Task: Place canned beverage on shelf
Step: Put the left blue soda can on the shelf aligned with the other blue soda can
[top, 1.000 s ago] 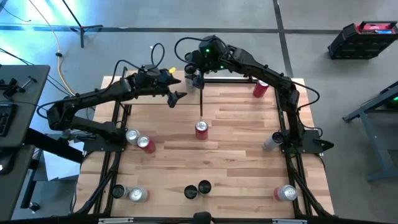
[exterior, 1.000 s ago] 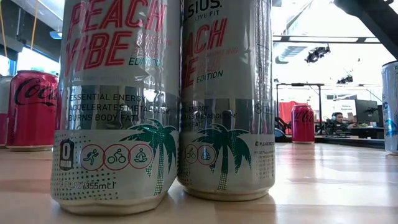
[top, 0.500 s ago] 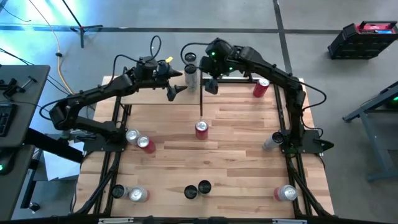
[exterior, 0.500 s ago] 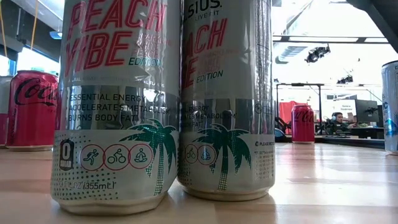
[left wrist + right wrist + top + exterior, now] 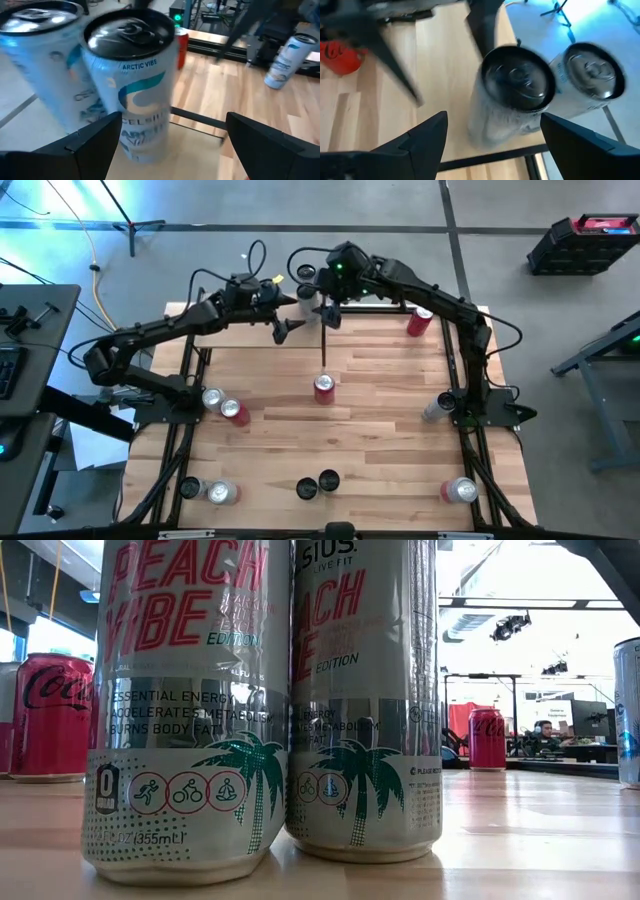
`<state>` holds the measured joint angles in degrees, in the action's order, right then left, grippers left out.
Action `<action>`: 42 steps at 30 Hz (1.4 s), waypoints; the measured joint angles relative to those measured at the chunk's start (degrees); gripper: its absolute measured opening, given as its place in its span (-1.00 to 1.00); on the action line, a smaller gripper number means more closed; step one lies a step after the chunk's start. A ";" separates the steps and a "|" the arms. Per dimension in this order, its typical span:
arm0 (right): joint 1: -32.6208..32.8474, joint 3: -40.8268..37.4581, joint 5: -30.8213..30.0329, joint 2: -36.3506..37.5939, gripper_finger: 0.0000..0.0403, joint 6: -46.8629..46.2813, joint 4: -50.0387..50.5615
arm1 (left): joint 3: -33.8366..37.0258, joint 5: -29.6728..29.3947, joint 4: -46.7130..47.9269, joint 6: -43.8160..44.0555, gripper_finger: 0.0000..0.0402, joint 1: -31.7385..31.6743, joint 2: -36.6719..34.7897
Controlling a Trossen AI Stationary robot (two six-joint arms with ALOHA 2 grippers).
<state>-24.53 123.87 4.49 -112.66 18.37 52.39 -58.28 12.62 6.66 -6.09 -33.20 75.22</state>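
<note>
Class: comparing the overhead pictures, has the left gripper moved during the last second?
Yes. The left gripper edged slightly away from the red can at the table's middle, toward the far edge.

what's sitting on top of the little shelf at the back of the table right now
Two tall white Celsius cans stand side by side on the shelf: an Arctic Vibe can with a black lid, and another black-topped can beside it. The gripper fingers hide part of the shelf board.

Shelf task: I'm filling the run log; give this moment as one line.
left claw: open, facing white can | right claw: open, above it | shelf: white cans at corner
</note>
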 joint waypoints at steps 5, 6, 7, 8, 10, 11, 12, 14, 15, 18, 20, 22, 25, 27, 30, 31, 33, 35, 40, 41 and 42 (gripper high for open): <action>0.04 0.00 0.26 0.00 0.51 0.13 -0.77 | 0.00 0.37 2.01 0.24 0.74 1.54 -0.89; 0.04 0.00 0.28 0.00 0.51 0.13 -0.78 | 0.00 0.34 2.66 0.42 0.74 1.63 -1.30; 0.04 0.00 0.26 0.00 0.51 0.13 -0.76 | 0.00 0.20 2.90 0.46 0.74 1.83 -1.82; 0.04 0.00 0.26 0.00 0.51 0.13 -0.80 | 0.00 0.02 3.11 0.46 0.74 1.89 -2.41; 0.04 0.00 0.11 0.00 0.51 0.13 -0.84 | 0.00 -1.01 3.33 0.39 0.74 1.89 -3.68; 0.02 0.00 0.09 0.00 0.51 0.13 -0.88 | 0.00 -1.26 3.21 0.30 0.74 1.87 -4.21; -0.07 0.00 0.07 0.00 0.51 0.13 -0.93 | 0.00 -1.33 3.21 0.11 0.74 1.69 -4.61; -0.22 0.00 0.03 0.00 0.51 0.13 -0.98 | 0.00 -1.36 3.07 -0.02 0.74 1.21 -5.18; -0.25 0.00 -0.07 0.00 0.51 0.12 -0.98 | 0.00 -1.36 2.91 -0.01 0.74 0.98 -5.30; -0.61 0.00 -1.20 0.00 0.51 -0.07 -1.00 | 0.00 -1.41 3.02 0.03 0.74 0.27 -5.27; -0.88 0.00 -1.19 0.00 0.51 -0.27 -0.86 | 0.00 -1.42 2.76 0.27 0.74 -0.08 -5.03; -0.99 0.00 -1.18 0.00 0.51 -0.28 -0.43 | 0.00 -1.51 2.77 0.48 0.74 -0.30 -4.48; -1.05 0.00 -1.25 0.00 0.51 -0.07 0.32 | 0.02 -1.62 2.31 0.46 0.74 -0.65 -3.58; -1.12 0.02 -0.92 0.00 0.51 0.11 0.89 | 0.02 -1.65 1.97 0.36 0.74 -0.65 -2.79; -1.43 0.02 0.44 -0.35 0.51 -0.01 1.61 | 0.04 -1.70 0.60 0.00 0.74 -0.65 -1.74; -1.60 0.02 0.53 -0.51 0.51 -0.07 2.00 | 0.04 -1.71 -0.08 0.02 0.74 -0.65 -1.51; -1.73 0.02 0.69 -1.03 0.51 0.03 2.24 | 0.04 -1.70 -0.80 -0.04 0.74 -0.65 -1.15; -1.73 0.02 1.40 -1.37 0.51 0.09 2.21 | 0.04 -1.69 -1.09 -0.04 0.74 -0.65 -0.93; -1.73 0.02 2.90 -2.48 0.51 0.12 1.30 | 0.04 -1.32 -1.08 -0.07 0.74 -0.02 -0.92; -1.72 0.02 2.98 -2.69 0.51 0.13 1.27 | 0.04 -1.29 -1.06 -0.07 0.74 0.14 -0.94; -1.70 0.02 3.02 -2.83 0.51 0.12 1.07 | 0.04 -1.31 -0.99 -0.04 0.74 0.44 -0.96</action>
<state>-26.23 123.90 7.52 -115.49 18.49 53.47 -58.24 11.31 5.67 -6.13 -32.75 74.26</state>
